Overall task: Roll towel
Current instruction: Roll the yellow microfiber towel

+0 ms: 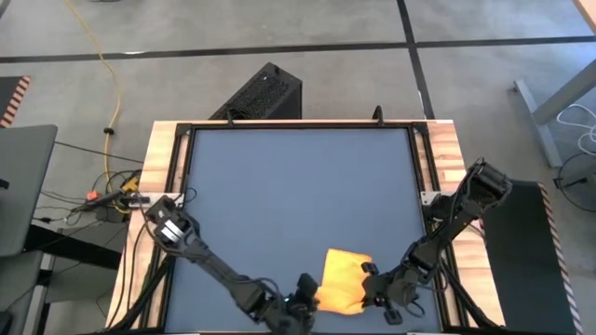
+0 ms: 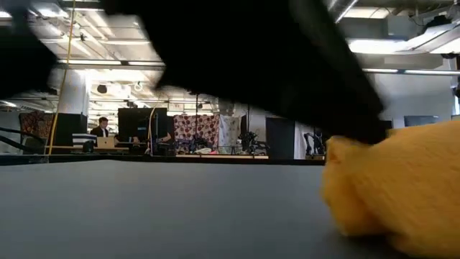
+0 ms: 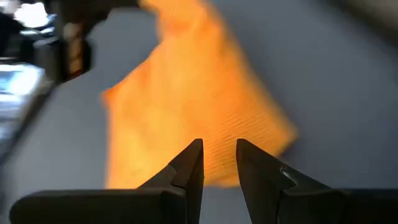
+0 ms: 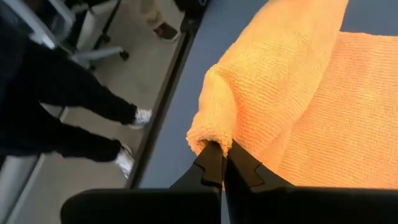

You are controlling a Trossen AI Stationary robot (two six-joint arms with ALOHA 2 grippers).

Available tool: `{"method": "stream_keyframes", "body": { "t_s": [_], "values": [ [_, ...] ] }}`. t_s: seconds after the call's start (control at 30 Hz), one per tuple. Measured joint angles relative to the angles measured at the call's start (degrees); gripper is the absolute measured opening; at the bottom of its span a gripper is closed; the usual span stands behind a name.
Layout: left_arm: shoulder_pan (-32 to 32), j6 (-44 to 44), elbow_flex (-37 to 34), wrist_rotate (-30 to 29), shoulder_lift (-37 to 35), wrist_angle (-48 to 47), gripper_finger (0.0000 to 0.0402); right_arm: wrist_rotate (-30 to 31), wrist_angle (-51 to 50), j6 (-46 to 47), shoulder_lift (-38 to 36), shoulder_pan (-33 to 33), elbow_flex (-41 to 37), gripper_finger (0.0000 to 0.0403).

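Tabletop [image 1: 298, 177]: dark blue-grey, wood-edged frame, concrete floor around it.
Room: low view shows a workshop behind, screens and a seated person [image 2: 103, 128] far off at a desk.
Towel [image 1: 343, 280]: yellow-orange cloth near the front edge of the tabletop, right of centre, between both claws; one part flat, the edge toward the right claw lifted and folded over itself.
Left claw [image 1: 307, 300]: low at the front edge, just beside the towel's left side; fingers [image 3: 189, 165] slightly parted with a narrow gap, nothing between them, towel directly ahead in the left wrist view.
Right claw [image 1: 372, 279]: at the towel's right side; fingers [image 4: 211, 163] pressed together, pinching a bunched fold of the towel, which rises over the flat part in the right wrist view.
Floor edge: right wrist view shows a person's legs [image 4: 74, 106] in dark trousers and white shoes beside the tabletop.
Other: black box [image 1: 264, 93] on the floor behind the tabletop; yellow cable [image 1: 104, 65] on the floor far left.
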Motion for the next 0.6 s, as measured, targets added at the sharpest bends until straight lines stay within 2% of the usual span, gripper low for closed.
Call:
{"method": "stream_keyframes", "body": {
  "t_s": [0.1, 0.17, 0.4, 0.6],
  "values": [
    [0.21, 6.01, 1.18, -8.15, 1.16, -0.60, 0.0084, -0.08, 0.06, 2.67, -0.06, -0.63, 0.00, 0.0021],
    [0.36, 10.13, 1.40, -9.35, 1.18, -0.89, 0.0084, -0.27, -0.06, 3.92, -0.06, -0.65, 0.00, 0.0021],
    [-0.10, 23.58, 1.39, -7.15, 1.27, -4.65, 0.0084, -0.12, -0.53, 6.63, -0.06, -0.71, 0.00, 0.0021],
    [-0.65, 32.65, 1.39, 0.81, 1.27, -7.48, 0.0084, 0.36, -0.51, 8.39, -0.06, -1.00, 0.00, 0.0021]
  ]
}}
